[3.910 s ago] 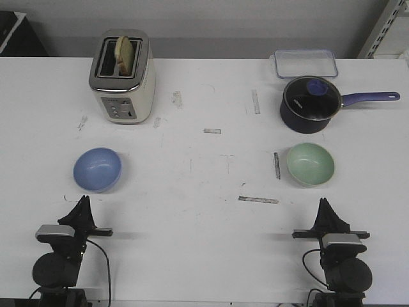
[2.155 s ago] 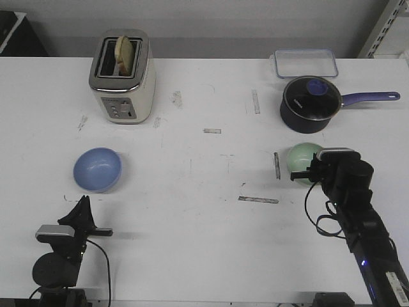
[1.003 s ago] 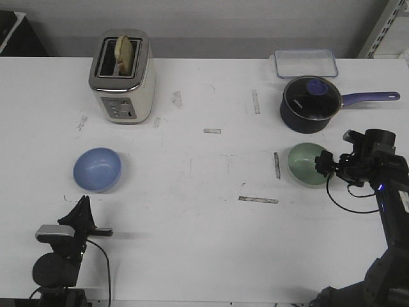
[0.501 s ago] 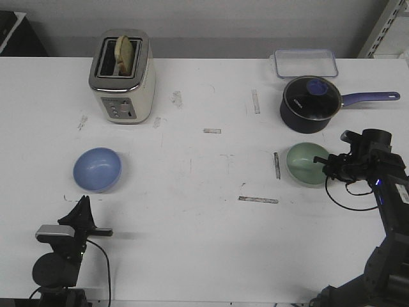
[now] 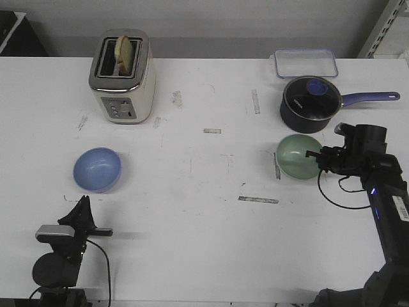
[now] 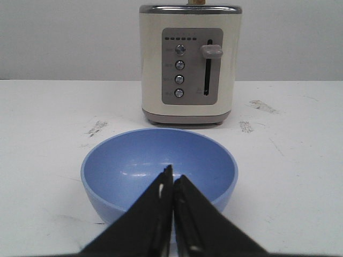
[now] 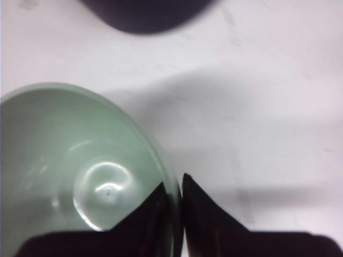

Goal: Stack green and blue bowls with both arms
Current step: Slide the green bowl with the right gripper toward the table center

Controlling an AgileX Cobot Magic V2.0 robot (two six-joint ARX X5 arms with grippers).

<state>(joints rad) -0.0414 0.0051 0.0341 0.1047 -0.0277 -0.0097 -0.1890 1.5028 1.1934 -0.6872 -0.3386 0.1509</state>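
Note:
The pale green bowl [image 5: 296, 156] hangs just above the table at the right, tilted with its open inside toward the camera. My right gripper [image 5: 314, 157] is shut on its right rim; in the right wrist view the rim of the green bowl [image 7: 64, 160] sits pinched between the two fingers of the right gripper [image 7: 177, 187]. The blue bowl [image 5: 97, 169] stands upright on the table at the left. My left gripper [image 5: 82, 203] rests near the front edge, shut and empty, its tips [image 6: 171, 174] pointing at the blue bowl [image 6: 158, 166] just ahead.
A cream toaster [image 5: 123, 77] with bread stands at the back left, behind the blue bowl. A dark navy saucepan [image 5: 310, 104] with a long handle sits just behind the green bowl, and a clear lidded box [image 5: 305, 63] lies beyond it. Tape strips mark the table.
My right arm came from the front edge to the green bowl, closed on its right rim, then lifted and tilted it slightly leftward. The left arm and blue bowl have not moved.

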